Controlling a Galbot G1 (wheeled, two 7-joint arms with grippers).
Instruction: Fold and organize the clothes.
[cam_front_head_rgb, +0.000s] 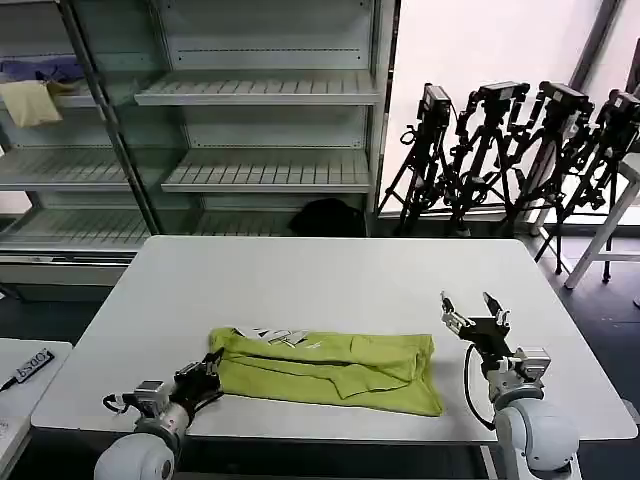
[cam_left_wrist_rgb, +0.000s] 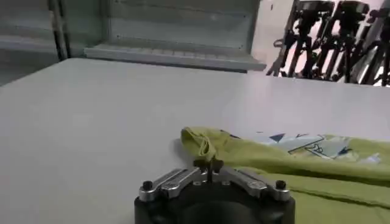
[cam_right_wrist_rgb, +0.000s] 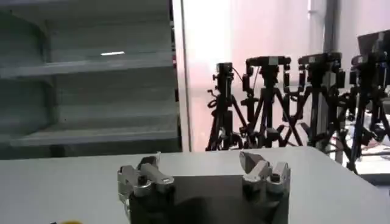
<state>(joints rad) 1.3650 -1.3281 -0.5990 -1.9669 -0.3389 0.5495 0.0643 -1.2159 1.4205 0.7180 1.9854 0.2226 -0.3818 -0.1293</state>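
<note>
The clothes are one lime yellow-green T-shirt (cam_front_head_rgb: 330, 368), folded into a long band across the front of the white table (cam_front_head_rgb: 330, 275), with a white print showing at its far left edge. My left gripper (cam_front_head_rgb: 208, 367) is at the shirt's left end, shut on a pinch of its fabric (cam_left_wrist_rgb: 206, 148); in the left wrist view the shirt (cam_left_wrist_rgb: 304, 159) stretches away from that gripper (cam_left_wrist_rgb: 208, 163). My right gripper (cam_front_head_rgb: 468, 304) stands open just past the shirt's right end, above the table, nothing between its fingers (cam_right_wrist_rgb: 149, 165).
Grey shelving (cam_front_head_rgb: 260, 90) stands behind the table, with a cream cloth (cam_front_head_rgb: 30, 102) and a purple-blue cloth (cam_front_head_rgb: 40, 68) at upper left. Black tripods (cam_front_head_rgb: 510, 140) line the back right. A dark bag (cam_front_head_rgb: 325, 215) lies on the floor.
</note>
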